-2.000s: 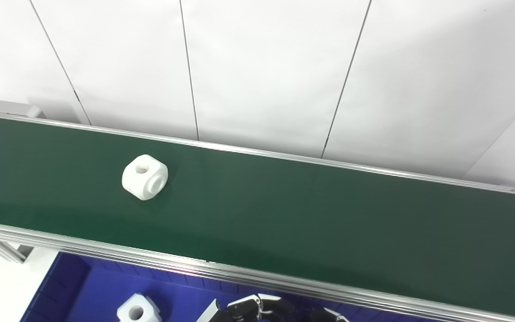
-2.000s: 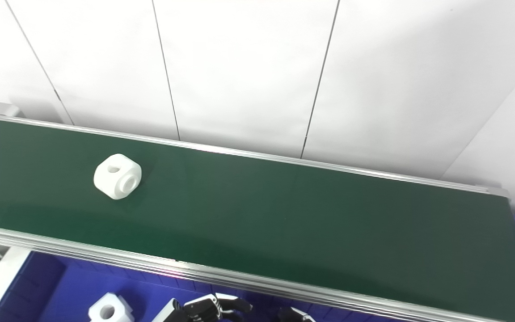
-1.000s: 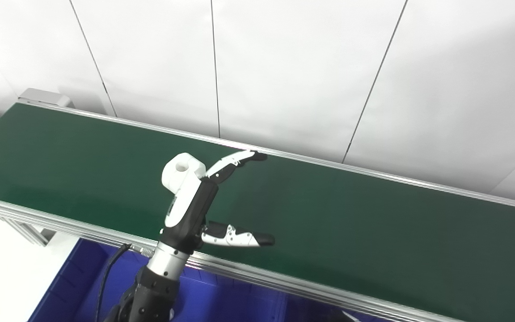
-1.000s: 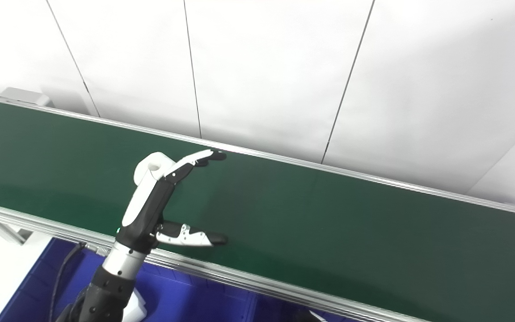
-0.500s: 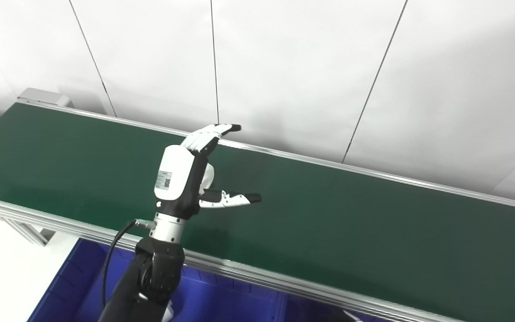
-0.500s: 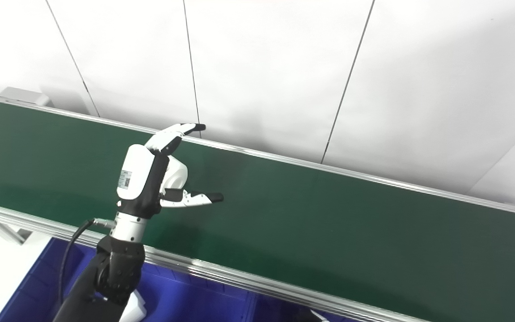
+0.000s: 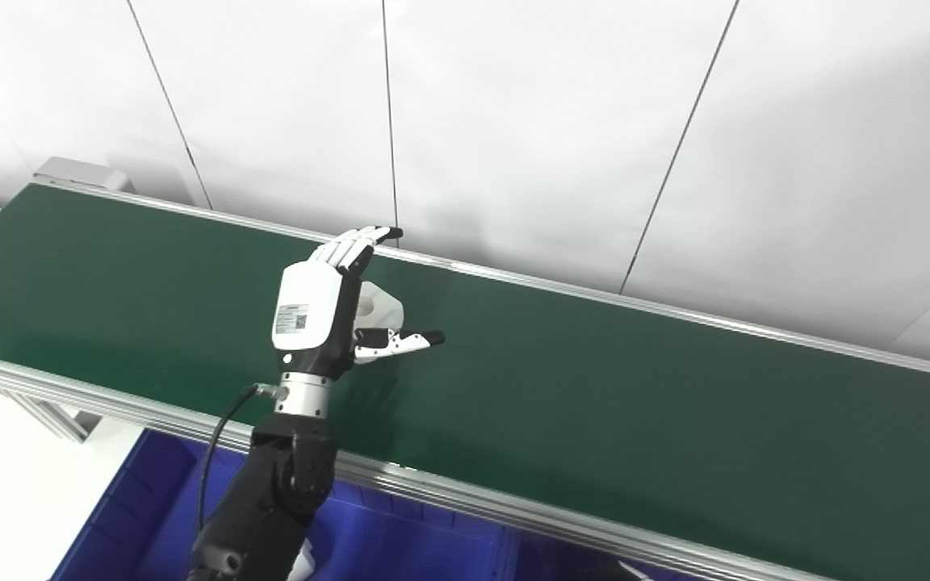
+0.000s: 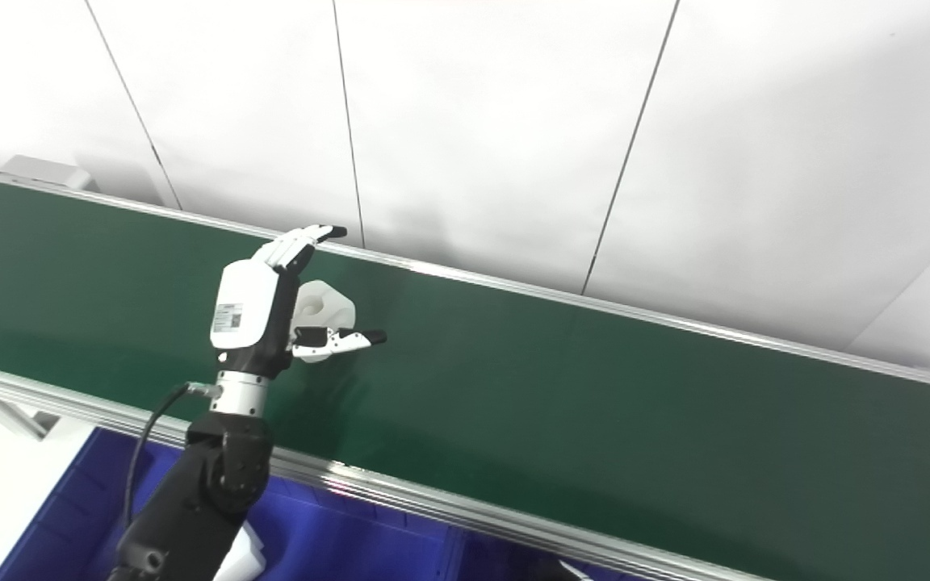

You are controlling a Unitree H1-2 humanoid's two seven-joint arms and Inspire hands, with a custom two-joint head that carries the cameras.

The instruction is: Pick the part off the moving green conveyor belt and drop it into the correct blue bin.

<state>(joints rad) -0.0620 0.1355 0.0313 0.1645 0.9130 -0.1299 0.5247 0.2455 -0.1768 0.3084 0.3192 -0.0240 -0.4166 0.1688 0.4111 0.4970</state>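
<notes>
- The white part (image 8: 324, 309) lies on the green conveyor belt (image 7: 594, 403), towards the left half and closer to the far rail than the near one.
- The part is blocky, with a round hole showing on its upward face; its left side is hidden behind the hand, so its long axis cannot be told.
- The left hand (image 7: 316, 315) stands over the belt with its white back plate facing the camera and the palm turned towards the part.
- The fingers (image 7: 352, 246) are bent and held together, pointing up and away towards the far rail, above the part.
- The thumb (image 7: 400, 340) juts out to the right, just in front of the part on its near side.
- The left hand is spread, fingers and thumb well apart with the part in the gap; whether either touches the part cannot be told.
- The left forearm rises steeply from the bottom edge, crossing the near rail (image 7: 513, 512), with a black cable looped beside the wrist.
- A blue bin (image 8: 69, 516) sits below the near rail, with a white piece (image 8: 243, 553) partly seen behind the arm.
- The right hand is not clearly visible.
</notes>
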